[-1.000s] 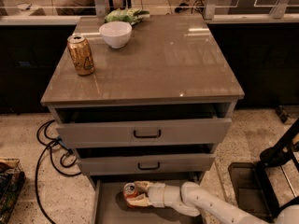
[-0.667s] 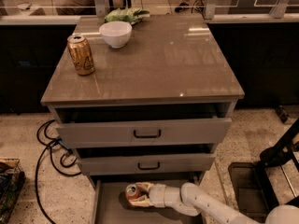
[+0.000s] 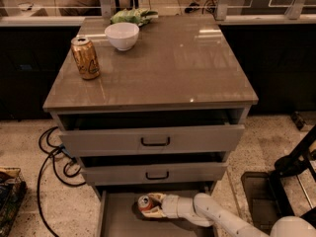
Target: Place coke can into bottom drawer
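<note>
Pinching the coke can [image 3: 144, 203], the end effector [image 3: 149, 206] reaches left into the bottom drawer [image 3: 117, 214], the can's silver top tilted up-left.

The cream-white tool [image 3: 154, 206] gripped the red, silver-topped coke can [image 3: 144, 203] over the grey bottom drawer [image 3: 118, 217], below the glossy grey-brown surface [image 3: 187, 68]. On that surface stood a gold-brown can [image 3: 86, 58], a white bowl [image 3: 122, 35] and a green packet [image 3: 133, 17]. The floor [image 3: 29, 147] below the surface was speckled beige.

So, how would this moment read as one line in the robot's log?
step: placing | gripper: inside bottom drawer, shut on coke can | release: not yet
</note>
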`<state>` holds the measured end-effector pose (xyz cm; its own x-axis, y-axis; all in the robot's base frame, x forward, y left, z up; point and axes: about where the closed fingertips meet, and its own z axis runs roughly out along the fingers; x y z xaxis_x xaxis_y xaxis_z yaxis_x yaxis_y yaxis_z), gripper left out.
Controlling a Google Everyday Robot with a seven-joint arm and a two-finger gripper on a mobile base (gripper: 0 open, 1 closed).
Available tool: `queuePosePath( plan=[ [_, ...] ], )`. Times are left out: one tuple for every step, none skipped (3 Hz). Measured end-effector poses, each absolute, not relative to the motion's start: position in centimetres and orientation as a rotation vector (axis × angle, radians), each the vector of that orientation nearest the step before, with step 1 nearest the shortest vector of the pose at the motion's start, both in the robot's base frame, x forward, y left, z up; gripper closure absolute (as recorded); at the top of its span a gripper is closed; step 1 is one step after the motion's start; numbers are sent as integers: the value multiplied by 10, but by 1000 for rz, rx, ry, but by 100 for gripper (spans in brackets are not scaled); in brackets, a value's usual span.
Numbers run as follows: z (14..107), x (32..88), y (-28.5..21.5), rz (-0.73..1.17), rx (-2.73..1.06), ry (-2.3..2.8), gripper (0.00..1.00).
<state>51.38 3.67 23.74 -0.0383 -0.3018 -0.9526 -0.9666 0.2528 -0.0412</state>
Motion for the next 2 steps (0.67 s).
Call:
queuePosePath(
  plan=[
    [219, 518, 43, 884, -1198, 1510, 100],
    [200, 522, 50, 922, -1163, 1490, 100]
  ],
)
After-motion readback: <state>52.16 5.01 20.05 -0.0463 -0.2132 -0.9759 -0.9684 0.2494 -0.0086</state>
